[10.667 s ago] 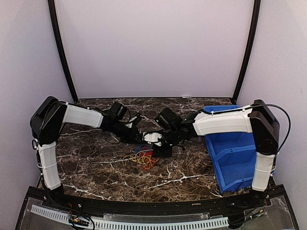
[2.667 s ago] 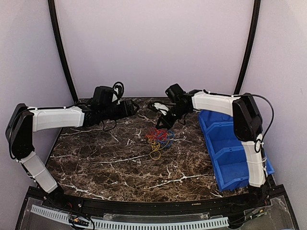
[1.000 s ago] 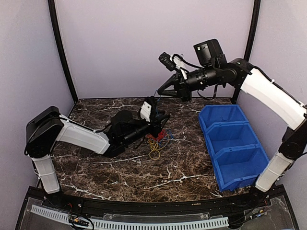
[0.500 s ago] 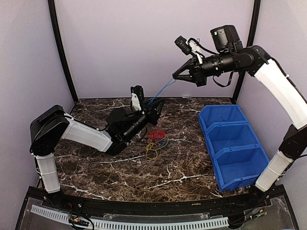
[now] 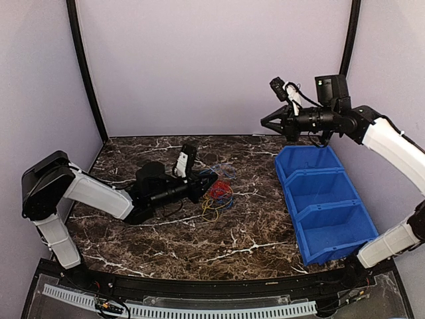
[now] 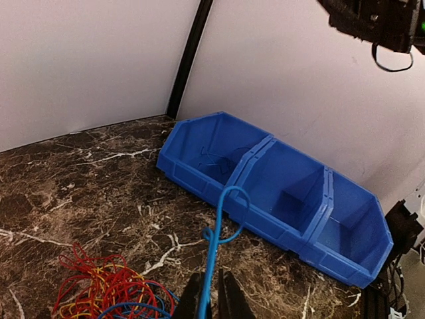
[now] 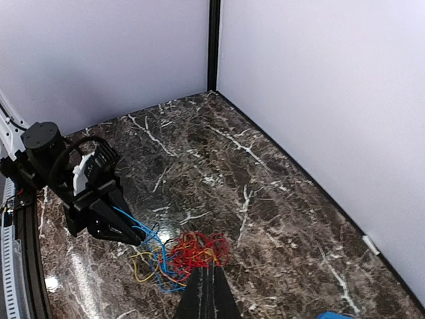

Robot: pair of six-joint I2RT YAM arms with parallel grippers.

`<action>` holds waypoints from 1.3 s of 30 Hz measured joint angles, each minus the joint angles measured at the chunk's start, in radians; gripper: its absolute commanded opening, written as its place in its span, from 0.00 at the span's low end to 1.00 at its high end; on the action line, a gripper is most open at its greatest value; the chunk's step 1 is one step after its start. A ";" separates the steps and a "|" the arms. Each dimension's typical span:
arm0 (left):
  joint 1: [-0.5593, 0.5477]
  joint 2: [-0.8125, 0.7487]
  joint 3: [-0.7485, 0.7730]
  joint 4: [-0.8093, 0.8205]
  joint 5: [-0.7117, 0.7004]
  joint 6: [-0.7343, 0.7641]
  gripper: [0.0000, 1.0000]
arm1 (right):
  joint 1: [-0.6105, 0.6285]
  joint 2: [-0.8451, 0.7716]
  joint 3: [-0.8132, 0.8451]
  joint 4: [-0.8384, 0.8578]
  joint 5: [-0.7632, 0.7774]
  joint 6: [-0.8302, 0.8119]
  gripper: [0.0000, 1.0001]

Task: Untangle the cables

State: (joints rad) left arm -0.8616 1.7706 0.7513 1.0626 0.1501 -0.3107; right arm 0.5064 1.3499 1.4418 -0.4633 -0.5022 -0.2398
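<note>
The blue cable [image 6: 214, 256] runs straight ahead from the left hand [image 6: 211, 300] grasping it, looped end free; the other cables [image 5: 218, 195] lie heaped on the table [image 5: 199, 232] just beside that hand. Earlier it stretched up to the right hand [image 5: 267, 122], now clenched empty.

Two hands [image 5: 211, 178] [image 5: 265, 121], one tangle of cables [image 5: 218, 194], one three-compartment blue bin [image 5: 325, 193]

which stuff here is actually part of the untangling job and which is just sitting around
Part of the job:
- cable bundle, red, yellow, orange and blue
- blue cable, pinched in the left gripper
- right gripper, shut, up in the air, nothing seen in it

Just sitting there:
- blue bin with three compartments
- marble table
</note>
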 measured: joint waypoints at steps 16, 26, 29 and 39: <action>-0.007 -0.235 -0.072 -0.238 0.079 0.029 0.04 | 0.174 0.106 -0.182 -0.015 -0.244 -0.156 0.70; -0.007 -0.236 -0.075 -0.240 0.119 0.011 0.04 | 0.205 0.276 -0.125 -0.014 -0.180 -0.152 0.50; -0.008 -0.236 -0.080 -0.225 0.129 0.004 0.06 | 0.205 0.325 -0.108 -0.014 -0.179 -0.134 0.06; -0.013 -0.253 -0.120 -0.220 0.074 0.013 0.53 | 0.205 0.278 -0.001 -0.064 -0.227 -0.120 0.00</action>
State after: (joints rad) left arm -0.8745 1.5181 0.6315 0.8421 0.2241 -0.2977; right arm 0.7116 1.6276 1.4410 -0.5270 -0.7288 -0.3595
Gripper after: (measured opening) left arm 0.486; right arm 0.017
